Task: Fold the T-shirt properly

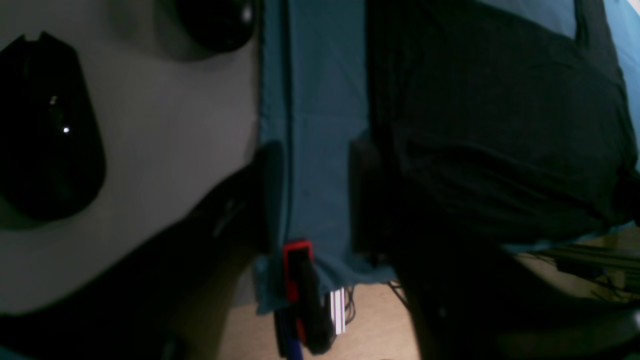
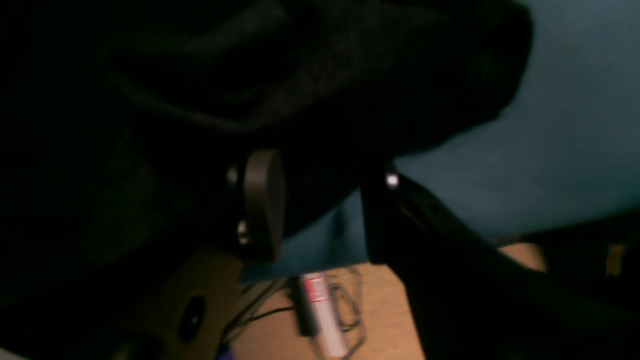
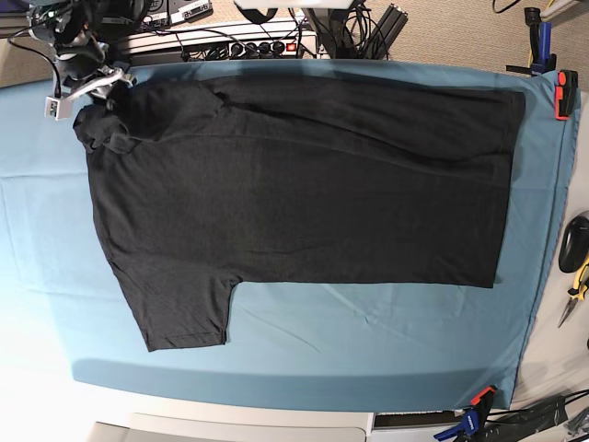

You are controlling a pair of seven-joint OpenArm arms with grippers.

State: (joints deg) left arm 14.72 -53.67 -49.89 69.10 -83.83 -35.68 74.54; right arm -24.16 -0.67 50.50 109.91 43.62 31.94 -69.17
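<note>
We count one T-shirt [image 3: 304,193], lying flat on one teal cloth [image 3: 304,364]. At its far left corner our right gripper [image 2: 320,205] stands with jaws apart, fabric bunched just above them. Our left gripper's [image 1: 310,195] jaws are spread over bare cloth.

Right gripper [image 2: 320,210]: jaws parted, dark T-shirt [image 2: 310,80] fabric bunched just above them. Teal cloth [image 2: 565,135] lies beyond. Cables [image 2: 345,305] lie on the floor below.
</note>
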